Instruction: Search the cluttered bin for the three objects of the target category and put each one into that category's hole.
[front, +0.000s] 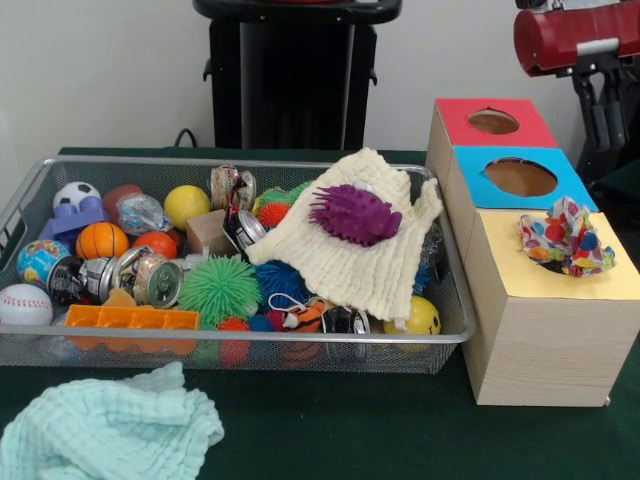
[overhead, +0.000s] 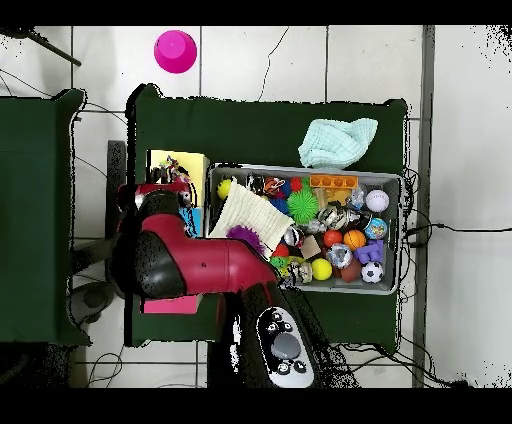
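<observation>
Clutter fills the wire mesh bin (front: 30, 200) on the green counter (front: 350, 430). A cream cloth (front: 360, 255) lies draped over the bin's right half, and a purple spiky ball (front: 355, 213) sits on top of it. Left of the cloth are a green spiky ball (front: 218, 288), a yellow ball (front: 186, 204), a basketball (front: 101, 240), a baseball (front: 22, 303), crushed cans (front: 150, 277) and an orange block (front: 130, 318). A yellow smiley ball (front: 422, 317) rests at the bin's right front corner. Just beside the bin stands a wooden box (front: 540, 340) with a red hole panel (front: 494, 122), a blue hole panel (front: 521, 177) and a yellow top, where a colourful patterned cloth (front: 565, 238) is bunched, possibly over that panel's hole. A mint cloth (front: 105, 428) lies on the counter in front of the bin. The red arm (overhead: 190, 262) hangs over the box end of the bin; the jaws are clenched.
</observation>
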